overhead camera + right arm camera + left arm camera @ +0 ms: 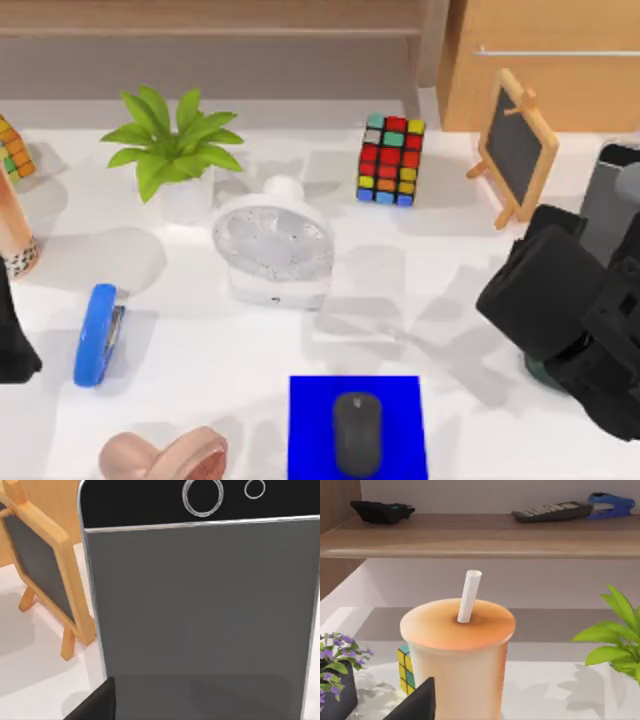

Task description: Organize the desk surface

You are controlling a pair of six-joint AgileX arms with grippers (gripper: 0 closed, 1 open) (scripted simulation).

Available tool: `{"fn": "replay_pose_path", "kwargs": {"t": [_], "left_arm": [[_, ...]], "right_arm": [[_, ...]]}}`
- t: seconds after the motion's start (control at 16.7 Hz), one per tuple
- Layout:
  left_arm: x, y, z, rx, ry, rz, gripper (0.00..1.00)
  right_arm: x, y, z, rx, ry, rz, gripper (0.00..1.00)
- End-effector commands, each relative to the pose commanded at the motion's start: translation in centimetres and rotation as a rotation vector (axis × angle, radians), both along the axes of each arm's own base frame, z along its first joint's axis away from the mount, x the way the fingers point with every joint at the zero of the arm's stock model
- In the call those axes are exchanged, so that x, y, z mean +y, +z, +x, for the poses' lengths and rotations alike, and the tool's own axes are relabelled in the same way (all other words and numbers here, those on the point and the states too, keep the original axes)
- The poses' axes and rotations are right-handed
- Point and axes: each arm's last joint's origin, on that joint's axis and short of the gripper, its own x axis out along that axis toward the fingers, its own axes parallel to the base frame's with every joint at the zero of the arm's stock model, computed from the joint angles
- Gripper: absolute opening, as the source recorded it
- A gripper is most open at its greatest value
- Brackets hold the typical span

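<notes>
A broad, smooth white desk surface [470, 300] spreads across the overhead frame, crowded with objects. At the far left edge stands a tall tan paper cup [12, 235]; the left wrist view shows it close up as an orange-lidded drink cup with a white straw [469, 596]. The left arm [12, 340] sits dark at the left edge just below the cup, and whether its jaws are wide or narrow cannot be told. Moving right: a blue stapler [97, 335] lies at lower left, a pink tape-dispenser-like shape [165, 458] at the bottom edge, a green potted plant [172, 145] at upper left, and a white round desk fan [272, 245] near centre. A multicoloured puzzle cube [391, 158] stands above centre; a dark grey computer mouse [357, 432] rests on a bright-blue square mat [310, 400] at bottom centre. A small wooden-framed chalkboard easel [515, 145] stands at upper right. At the far right, the bulky black right arm [570, 310] hovers near an upright dark grey smartphone [200, 610]; its jaw state cannot be told either.

Risks, as a judgement: the upright phone and the tall cup both look easy to topple if approached off-centre, and the easel stands near enough to be knocked by the right arm
</notes>
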Motion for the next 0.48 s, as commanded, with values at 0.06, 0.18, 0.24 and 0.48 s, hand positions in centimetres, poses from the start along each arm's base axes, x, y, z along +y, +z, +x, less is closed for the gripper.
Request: {"fn": "replay_pose_path", "kwargs": {"t": [0.06, 0.18, 0.24, 0.48], "left_arm": [[0.0, 0.0, 0.0, 0.0, 0.0, 0.0, 1.0], [0.0, 0.0, 0.0, 0.0, 0.0, 0.0, 1.0], [0.0, 0.0, 0.0, 0.0, 0.0, 0.0, 1.0], [0.0, 0.0, 0.0, 0.0, 0.0, 0.0, 1.0]], "right_arm": [[-0.4, 0.4, 0.0, -0.002, 0.009, 0.026, 1.0], [-1.6, 1.3, 0.0, -0.01, 0.046, 0.1, 1.0], [-2.5, 1.7, -0.1, -0.018, 0.074, 0.142, 1.0], [-7.1, 3.6, -1.5, -0.148, 0.247, 0.275, 1.0]]}}
